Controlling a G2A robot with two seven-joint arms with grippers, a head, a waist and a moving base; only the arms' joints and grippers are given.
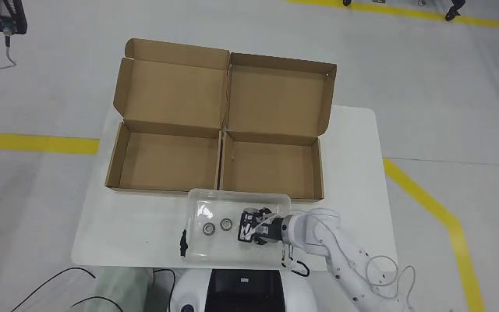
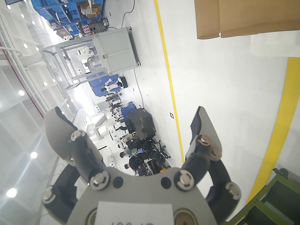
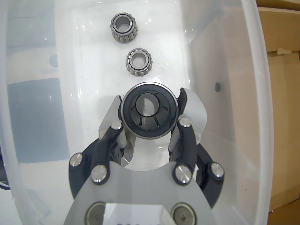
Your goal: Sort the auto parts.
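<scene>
In the lower middle of the top view, closest to the robot, the right gripper (image 1: 253,225) sat inside the clear plastic bin (image 1: 238,193). Its jaws were clenched on either side of the large bearing (image 3: 148,111), a dark ring with a cone-shaped inner sleeve. The right wrist view showed the pads pressed against the ring's outer wall. Whether the bearing rested on the bin floor or had left it could not be told.

Just to the left of the gripper in the top view, two small roller bearings (image 1: 210,228) (image 1: 227,225) lay side by side on the bin floor, near each other but not touching.

The left gripper (image 2: 127,115) was spread wide with nothing between its fingers, facing the floor past the table's edge.

Farther up the frame, on the white table (image 1: 351,156), the left cardboard box (image 1: 168,160) and the right cardboard box (image 1: 273,168) stood touching each other, with their lids folded back. Neither held a part.

By that layout the sorting had barely begun. One part was gripped, two waited in the bin, and none had been delivered. The next move would probably need a straight lift over the bin wall.
</scene>
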